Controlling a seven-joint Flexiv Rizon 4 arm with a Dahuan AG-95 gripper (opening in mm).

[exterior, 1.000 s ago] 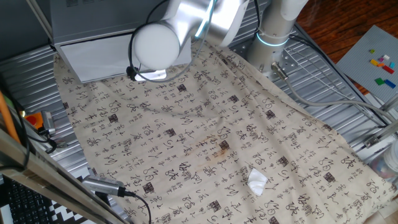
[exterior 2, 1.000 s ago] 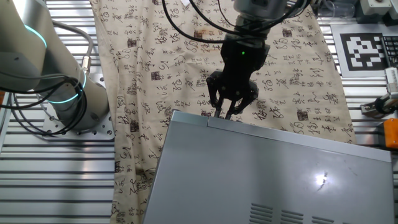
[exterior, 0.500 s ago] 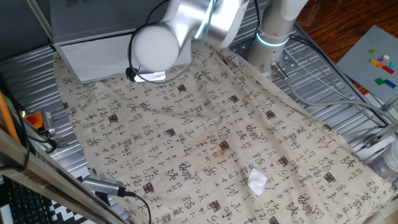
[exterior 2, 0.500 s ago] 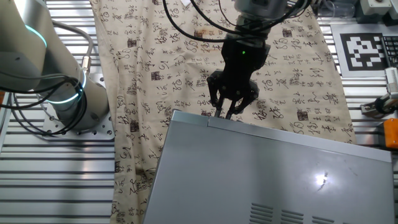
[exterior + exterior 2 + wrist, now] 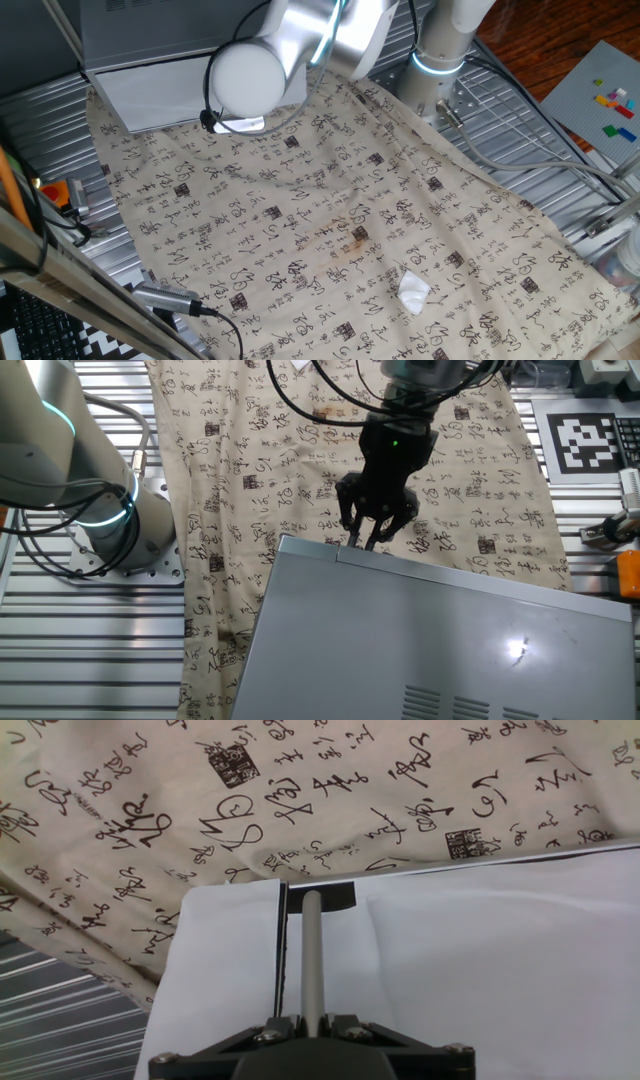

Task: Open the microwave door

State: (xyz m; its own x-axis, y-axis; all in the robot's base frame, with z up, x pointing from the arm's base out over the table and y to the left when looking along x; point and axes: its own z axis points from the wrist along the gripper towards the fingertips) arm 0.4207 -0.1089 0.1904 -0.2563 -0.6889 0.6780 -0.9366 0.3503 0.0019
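Pincer: the pincer (image 5: 366, 540) hangs at the top front edge of the microwave (image 5: 450, 650), its dark fingers (image 5: 352, 528) drawn close together with only a thin gap. In the hand view a slim grey rod (image 5: 311, 950) runs out from the pincer body along the white front. Whether the fingers actually clamp anything there I cannot tell.

Just below the pincer: the microwave door (image 5: 470, 960), a plain white panel, lies right under the tips. A dark seam (image 5: 281, 945) beside the rod separates it from the narrow white strip (image 5: 215, 970) of the front. The tips sit at this seam, at the door's upper corner.

Change: set against the pictures of a second ago, the pincer has crept very slightly sideways along the edge and a touch downward. The door seam looks as narrow as it did, so the door has not begun to swing.

Meaning for the task: my reading is that the arm is settling the tips into the seam and the pull has not started. The door looks shut.

Behind the pincer: the beige cloth (image 5: 250, 460) printed with black characters covers the table (image 5: 80, 650) out from the microwave front.

Farther off: the arm's white elbow joint (image 5: 245, 80) hides the pincer in one fixed view, and a crumpled white scrap (image 5: 414, 291) lies on the cloth well away.
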